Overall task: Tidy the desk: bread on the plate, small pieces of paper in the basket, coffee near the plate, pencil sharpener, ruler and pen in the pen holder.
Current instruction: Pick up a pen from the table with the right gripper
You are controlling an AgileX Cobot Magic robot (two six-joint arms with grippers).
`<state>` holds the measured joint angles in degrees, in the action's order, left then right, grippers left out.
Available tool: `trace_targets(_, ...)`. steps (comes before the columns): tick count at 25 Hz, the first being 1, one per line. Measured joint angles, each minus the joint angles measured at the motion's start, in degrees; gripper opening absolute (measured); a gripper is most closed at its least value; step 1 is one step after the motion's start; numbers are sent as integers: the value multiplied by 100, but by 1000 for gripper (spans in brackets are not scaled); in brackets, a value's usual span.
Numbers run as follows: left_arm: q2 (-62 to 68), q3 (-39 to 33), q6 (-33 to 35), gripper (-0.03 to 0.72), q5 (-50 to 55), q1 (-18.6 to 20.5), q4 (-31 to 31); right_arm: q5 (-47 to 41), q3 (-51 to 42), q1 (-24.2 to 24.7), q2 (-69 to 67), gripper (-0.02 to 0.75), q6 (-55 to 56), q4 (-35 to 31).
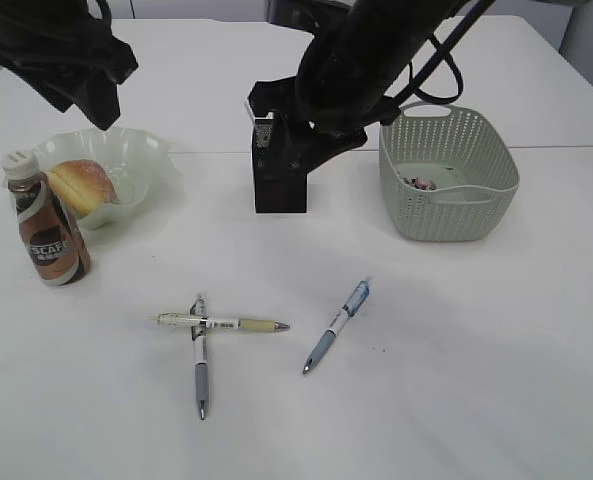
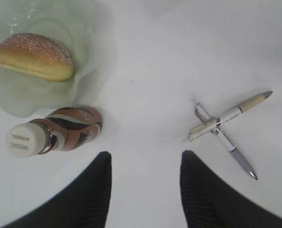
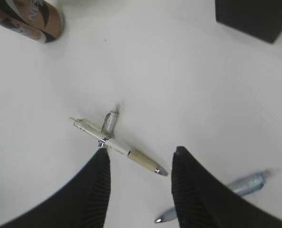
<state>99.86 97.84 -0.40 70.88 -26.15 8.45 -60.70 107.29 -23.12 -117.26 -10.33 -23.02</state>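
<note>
Done: bread (image 1: pixel 79 184) on plate (image 1: pixel 146 150), coffee (image 1: pixel 44 232) just beside plate. Left: three pens, a crossed pair (image 1: pixel 211 324) and blue pen (image 1: pixel 336 327), on counter (image 1: pixel 456 380) before pen holder (image 1: pixel 279 180). My left gripper (image 2: pixel 145 161) and right gripper (image 3: pixel 140 159): half-open, empty.

From my exterior view the dark arms (image 1: pixel 376 60) cover the pen holder's (image 1: pixel 279 185) top, the small thing in the basket (image 1: pixel 446 175) is too small to name, and my right wrist view crops the coffee bottle (image 3: pixel 29 19).
</note>
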Motion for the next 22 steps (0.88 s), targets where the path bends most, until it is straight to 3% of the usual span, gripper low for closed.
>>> trace_targets(9, 0, 0, 0, 349, 0, 0, -343, -929, 0, 0, 0, 315, 3011, 1304)
trace_targets(22, 0, 0, 0, 349, 3, 0, -430, -965, 0, -73, -542, 315, 4755, 1328)
